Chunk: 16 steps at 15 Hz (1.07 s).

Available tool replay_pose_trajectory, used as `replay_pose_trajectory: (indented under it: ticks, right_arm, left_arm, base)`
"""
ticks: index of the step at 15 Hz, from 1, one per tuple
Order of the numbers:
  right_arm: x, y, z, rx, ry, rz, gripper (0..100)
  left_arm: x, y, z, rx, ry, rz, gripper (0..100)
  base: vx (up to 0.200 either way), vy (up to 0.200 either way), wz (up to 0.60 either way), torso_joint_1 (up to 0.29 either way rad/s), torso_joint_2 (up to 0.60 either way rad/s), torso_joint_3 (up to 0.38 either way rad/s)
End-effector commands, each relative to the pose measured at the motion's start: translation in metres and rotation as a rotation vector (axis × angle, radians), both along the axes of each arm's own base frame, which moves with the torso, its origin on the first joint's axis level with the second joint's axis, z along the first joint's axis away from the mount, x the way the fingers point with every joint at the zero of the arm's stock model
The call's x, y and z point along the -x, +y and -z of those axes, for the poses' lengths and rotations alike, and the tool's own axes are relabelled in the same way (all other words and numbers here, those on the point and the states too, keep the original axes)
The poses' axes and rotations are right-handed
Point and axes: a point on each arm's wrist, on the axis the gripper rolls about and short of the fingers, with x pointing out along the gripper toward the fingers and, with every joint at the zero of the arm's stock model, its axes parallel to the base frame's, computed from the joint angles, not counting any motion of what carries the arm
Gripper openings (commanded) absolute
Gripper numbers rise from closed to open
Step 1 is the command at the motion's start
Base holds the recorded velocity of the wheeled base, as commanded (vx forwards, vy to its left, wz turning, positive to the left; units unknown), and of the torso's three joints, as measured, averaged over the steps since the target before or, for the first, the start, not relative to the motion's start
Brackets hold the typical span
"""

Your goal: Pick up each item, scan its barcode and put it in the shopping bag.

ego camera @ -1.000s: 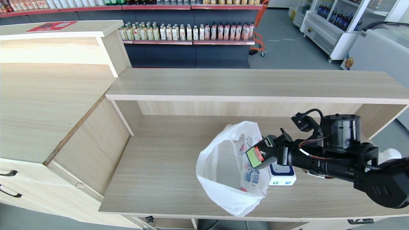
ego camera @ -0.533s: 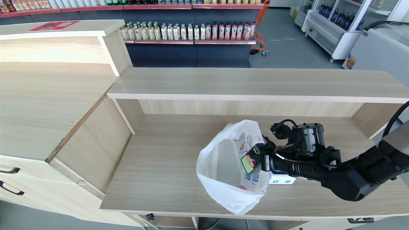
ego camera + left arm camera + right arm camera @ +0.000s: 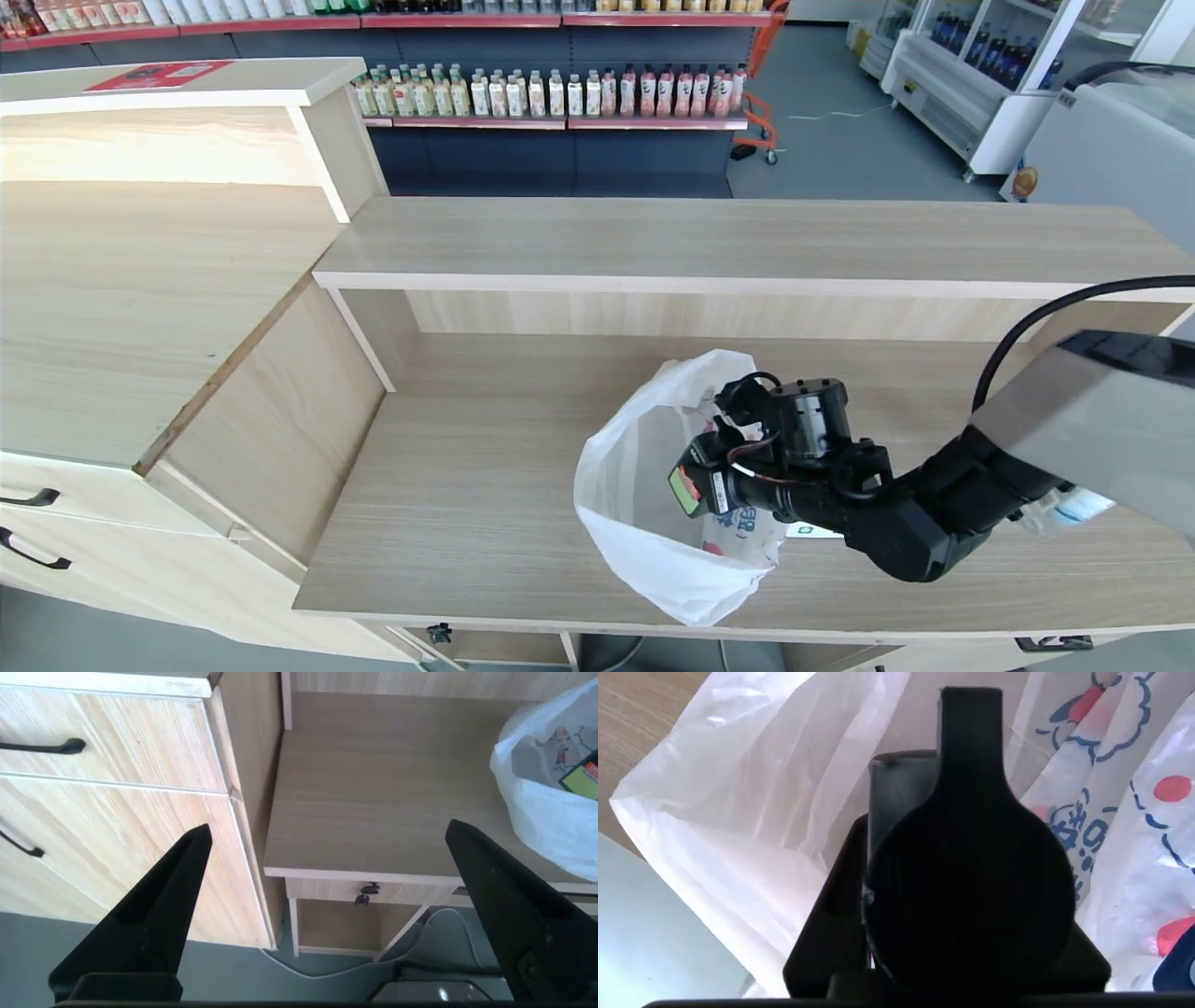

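— Where is the item?
— The item (image 3: 685, 490), a small dark box with a green and red label, is in the right gripper (image 3: 698, 483). Its jaws are clamped on the box, right at the open mouth of the bag (image 3: 644, 560).
— And the bag?
— It is white plastic with a printed side, standing open on the counter (image 3: 467, 504) near the front edge. A white scanner (image 3: 810, 530) peeks out beside it, under the right arm.
— What about the other arm?
— The left gripper (image 3: 327, 829) has its jaws spread wide with nothing between them. It faces the counter's front corner, with drawers (image 3: 103, 775) alongside, well apart from the bag.
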Motion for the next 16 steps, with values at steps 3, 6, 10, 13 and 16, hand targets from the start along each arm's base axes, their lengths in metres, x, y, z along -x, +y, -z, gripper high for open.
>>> replay_pose_trajectory:
  ticks: [3,6,10,13,16]
  right_arm:
    - [-0.005,0.011,0.032,0.029,0.017,-0.026,0]
    - [-0.009,0.022,0.043,0.064,-0.029,-0.052,0]
    - [-0.01,0.024,0.022,-0.003,-0.059,-0.039,100]
    - [0.0,0.012,-0.027,-0.234,-0.033,0.025,100]
    - [0.04,-0.028,-0.081,-0.337,-0.052,0.058,100]
  left_arm:
    - [0.0,0.0,0.0,0.0,0.0,-0.001,100]
    - [0.0,0.0,0.0,0.0,0.0,-0.001,100]
    - [0.0,0.0,0.0,0.0,0.0,-0.001,100]
    - [0.0,0.0,0.0,0.0,0.0,-0.001,100]
    - [0.0,0.0,0.0,0.0,0.0,-0.001,100]
  base:
    - [0.0,0.0,0.0,0.0,0.0,0.0]
    - [0.0,0.0,0.0,0.0,0.0,0.0]
    - [0.0,0.0,0.0,0.0,0.0,0.0]
    - [0.0,0.0,0.0,0.0,0.0,0.0]
    - [0.0,0.0,0.0,0.0,0.0,0.0]
